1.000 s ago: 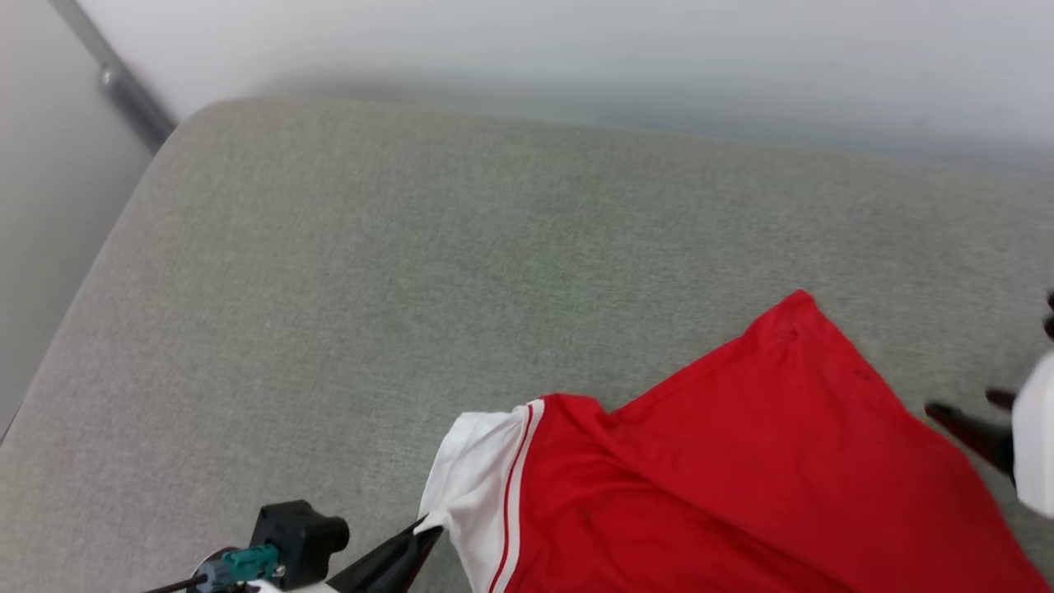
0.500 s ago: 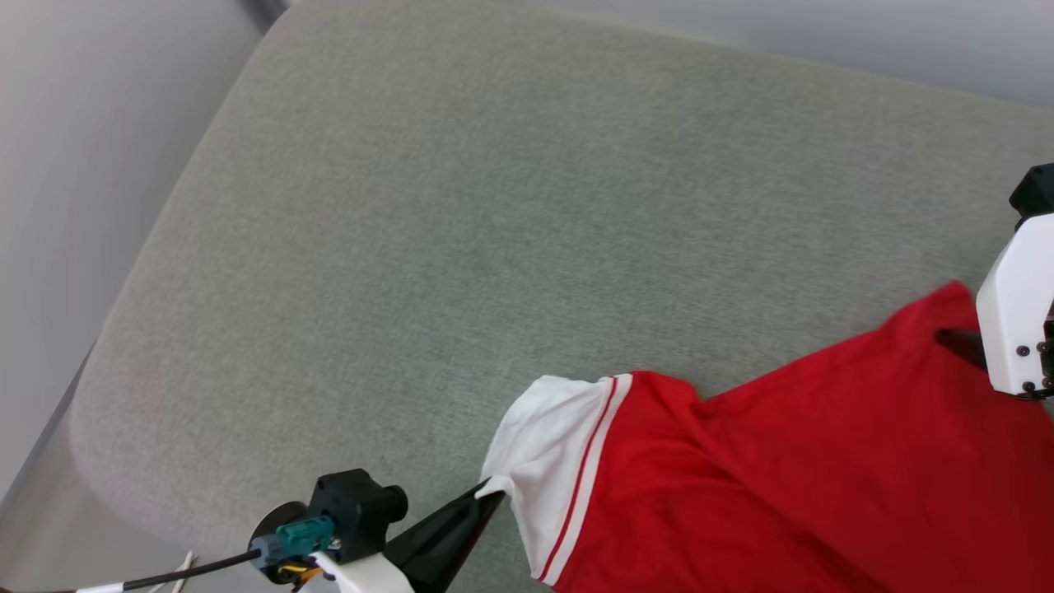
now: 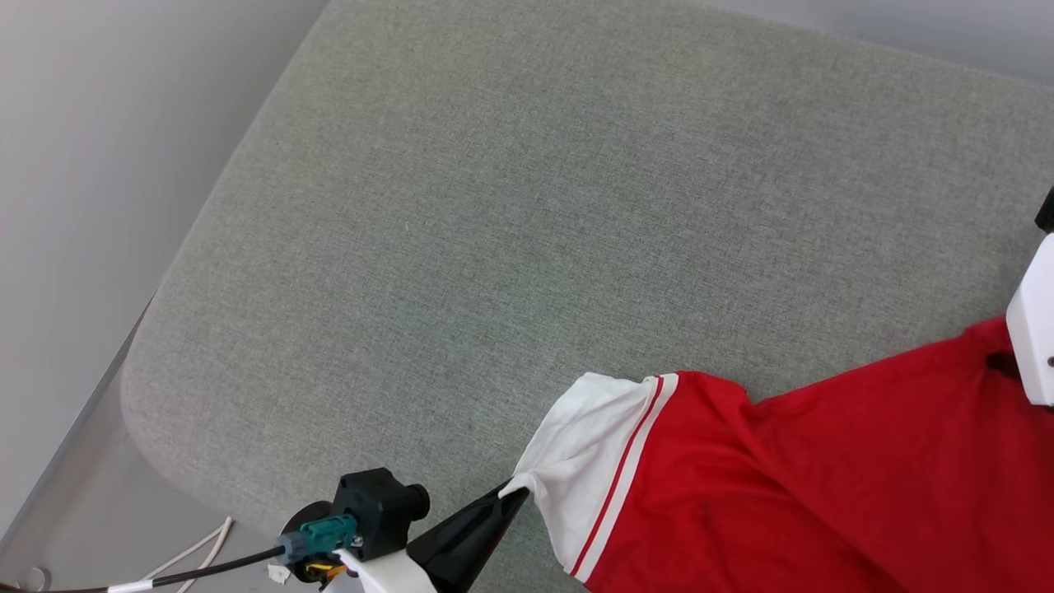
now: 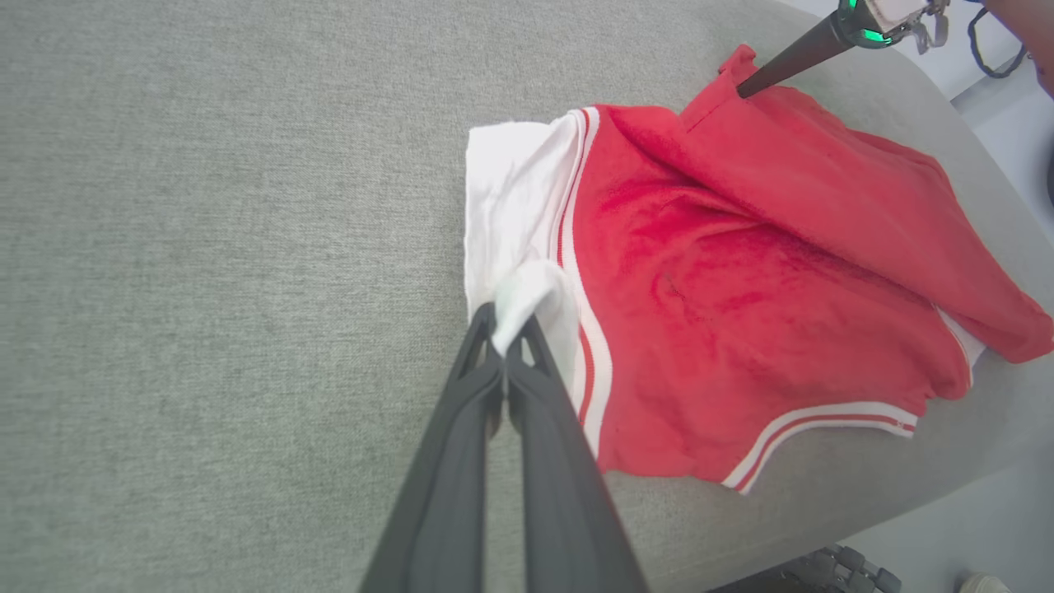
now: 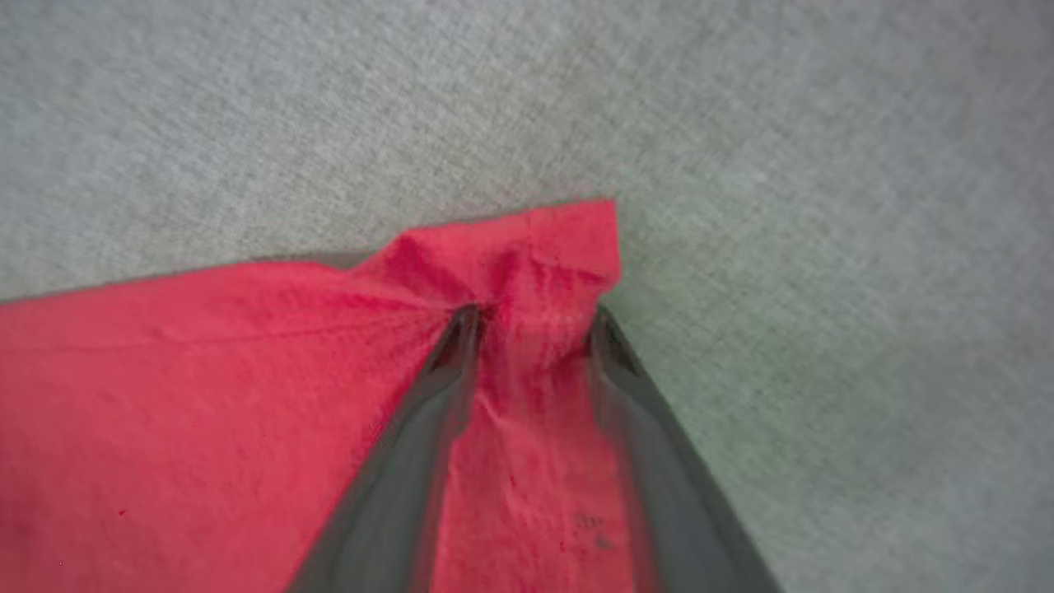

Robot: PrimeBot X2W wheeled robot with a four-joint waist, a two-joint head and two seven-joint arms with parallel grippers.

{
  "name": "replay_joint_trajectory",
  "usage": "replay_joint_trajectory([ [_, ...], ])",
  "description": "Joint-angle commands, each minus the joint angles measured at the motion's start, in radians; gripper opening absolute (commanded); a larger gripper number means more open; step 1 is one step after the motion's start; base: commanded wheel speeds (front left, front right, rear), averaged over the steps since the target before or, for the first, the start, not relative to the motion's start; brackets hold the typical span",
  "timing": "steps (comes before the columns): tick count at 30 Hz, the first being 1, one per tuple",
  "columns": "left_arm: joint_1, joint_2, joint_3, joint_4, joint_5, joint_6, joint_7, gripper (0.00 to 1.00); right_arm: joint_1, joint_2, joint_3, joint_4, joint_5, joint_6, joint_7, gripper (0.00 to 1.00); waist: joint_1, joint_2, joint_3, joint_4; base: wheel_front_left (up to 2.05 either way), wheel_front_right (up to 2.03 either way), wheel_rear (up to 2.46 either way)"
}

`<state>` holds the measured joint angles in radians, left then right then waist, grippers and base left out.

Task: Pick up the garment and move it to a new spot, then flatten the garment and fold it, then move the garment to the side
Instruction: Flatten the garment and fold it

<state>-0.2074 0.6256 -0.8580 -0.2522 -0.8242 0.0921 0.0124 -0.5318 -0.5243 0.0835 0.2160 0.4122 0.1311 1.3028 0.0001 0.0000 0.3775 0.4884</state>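
Right claw point(image 5: 533, 313) arrived, astride garment point(image 3: 823, 478) (jaws apart)

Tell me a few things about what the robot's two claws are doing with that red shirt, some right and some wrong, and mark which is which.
1. The left gripper is shut on the white sleeve of the garment. True.
2. The right gripper is clamped on the other white sleeve. False: its jaws stand apart, astride a red corner of the cloth.
3. The garment lies on a grey cushion. True.
4. The garment is spread out flat. False: the left wrist view shows a red flap folded over the body.
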Motion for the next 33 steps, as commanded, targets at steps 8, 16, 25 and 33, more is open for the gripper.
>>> replay_joint_trajectory([
  [8,0.001,0.023,0.015,0.005,-0.002,0.012,-0.007,0.0,0.047,0.023,0.019,0.06,0.031,-0.001,-0.128,0.0,-0.0001,0.0,-0.069,-0.037,0.0,0.0,0.0],
  [16,0.0,0.083,0.054,-0.038,0.019,0.056,-0.01,0.0,-0.039,0.026,0.026,0.07,0.09,-0.001,-0.32,0.0,-0.0001,0.0,-0.199,-0.126,0.0,0.0,0.0],
  [25,-0.071,0.16,0.153,-0.145,0.053,0.102,-0.027,0.0,-0.083,0.02,0.009,-0.03,0.189,-0.001,-0.48,0.0,-0.0001,0.0,-0.315,-0.246,0.0,0.0,0.0],
  [33,-0.207,0.212,0.285,-0.245,0.069,0.128,-0.037,0.0,-0.102,0.011,-0.054,-0.213,0.258,-0.001,-0.545,0.0,-0.0001,0.0,-0.356,-0.343,0.0,0.0,0.0],
])
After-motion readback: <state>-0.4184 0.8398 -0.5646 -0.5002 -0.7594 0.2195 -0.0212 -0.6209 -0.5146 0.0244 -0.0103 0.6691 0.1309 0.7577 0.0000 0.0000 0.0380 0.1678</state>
